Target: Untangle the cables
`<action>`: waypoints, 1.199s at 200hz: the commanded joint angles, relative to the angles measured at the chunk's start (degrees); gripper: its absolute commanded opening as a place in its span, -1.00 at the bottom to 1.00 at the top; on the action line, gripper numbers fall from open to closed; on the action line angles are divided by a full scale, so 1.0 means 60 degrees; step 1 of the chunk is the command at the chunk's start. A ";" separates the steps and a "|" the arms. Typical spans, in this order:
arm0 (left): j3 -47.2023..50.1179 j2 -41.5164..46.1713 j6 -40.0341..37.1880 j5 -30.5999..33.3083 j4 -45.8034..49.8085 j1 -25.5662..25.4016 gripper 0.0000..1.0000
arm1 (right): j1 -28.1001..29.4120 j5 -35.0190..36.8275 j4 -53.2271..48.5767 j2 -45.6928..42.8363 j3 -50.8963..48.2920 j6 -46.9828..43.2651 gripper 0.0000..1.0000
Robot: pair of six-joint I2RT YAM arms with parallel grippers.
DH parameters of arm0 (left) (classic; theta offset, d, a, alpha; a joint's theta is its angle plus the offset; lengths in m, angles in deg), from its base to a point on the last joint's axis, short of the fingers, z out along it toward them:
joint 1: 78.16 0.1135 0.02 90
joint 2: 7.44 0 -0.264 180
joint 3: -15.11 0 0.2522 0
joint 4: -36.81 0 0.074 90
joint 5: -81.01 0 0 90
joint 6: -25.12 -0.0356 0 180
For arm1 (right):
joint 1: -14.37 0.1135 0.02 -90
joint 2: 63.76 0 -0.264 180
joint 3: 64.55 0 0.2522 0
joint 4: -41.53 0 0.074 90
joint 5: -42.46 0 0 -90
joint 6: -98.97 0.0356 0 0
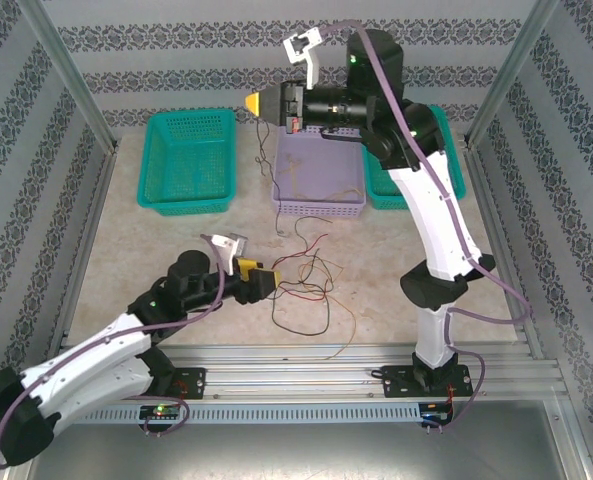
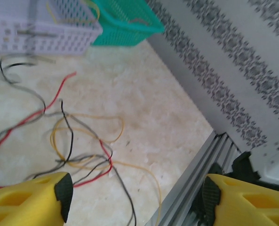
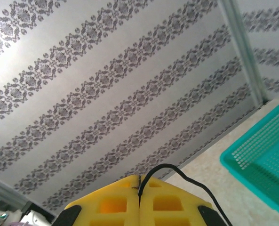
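Cables (image 1: 306, 275) lie tangled on the worktop (image 1: 176, 250) near centre; left hand (image 1: 264, 278) gapes wide beside them, empty. Right hand (image 1: 254, 101), raised far back, is clamped on a black cable (image 3: 177, 170).

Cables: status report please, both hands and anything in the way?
Left hand open, low, facing the tangled cables on the table. Right hand shut on a black cable, high up. Purple basket right behind the tangle.
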State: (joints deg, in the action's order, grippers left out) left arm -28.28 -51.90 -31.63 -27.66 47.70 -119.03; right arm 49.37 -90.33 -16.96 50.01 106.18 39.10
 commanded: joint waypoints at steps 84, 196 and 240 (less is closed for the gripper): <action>-0.0799 0.0048 -0.1482 0.3946 -0.0578 0.0123 0.89 | 0.1293 -0.1520 0.1083 -0.0587 -0.1487 -0.0090 -1.00; -0.0632 0.0693 -0.2115 0.5193 -0.1383 0.0158 0.93 | 0.2002 -0.1329 0.2544 -0.2764 -0.5376 -0.0174 -1.00; -0.0847 0.0103 -0.2086 0.4210 -0.1768 0.0159 0.61 | 0.2234 -0.1423 0.2555 -0.2861 -0.5698 -0.0234 -1.00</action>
State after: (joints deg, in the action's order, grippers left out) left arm -32.52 -50.72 -42.89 1.45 41.36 -118.54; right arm 62.29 -98.00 -4.24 34.52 73.19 38.62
